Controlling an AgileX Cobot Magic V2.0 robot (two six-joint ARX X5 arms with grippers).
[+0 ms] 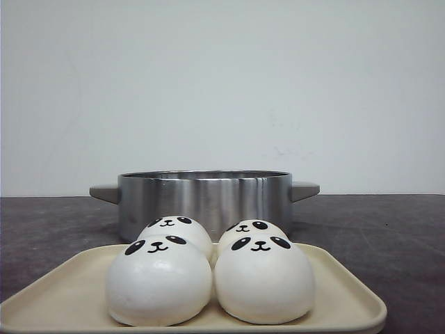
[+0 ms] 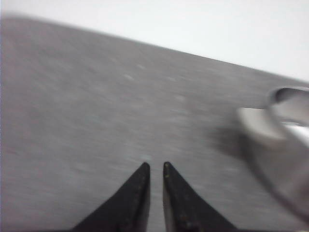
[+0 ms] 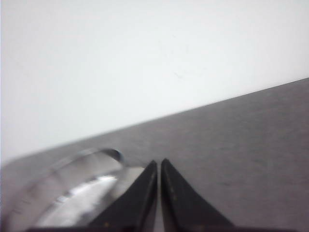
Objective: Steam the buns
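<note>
The left gripper [image 2: 155, 166] shows only in its own wrist view: its black fingers are drawn nearly together with a thin slit between them, holding nothing, above bare grey table [image 2: 96, 121]. The picture is blurred, so the round metal shape at its edge is probably the pot's [image 2: 285, 145] wall and grey handle, though that is not certain.

Taking the steel pot [image 1: 204, 202] in the front view as the landmark: it stands at the middle of the dark table, open-topped, with a grey handle on each side. Directly in front of it lies a cream tray [image 1: 69, 292], and on the tray sit the four buns [image 1: 208, 271], white domes with panda faces, in two pairs. The front pair touch each other; the back pair sit close behind, just short of the pot's wall.

The right gripper [image 3: 159, 164] is likewise clenched on nothing, its fingertips almost meeting, with the pot's rim [image 3: 72, 188] just beside them.
</note>
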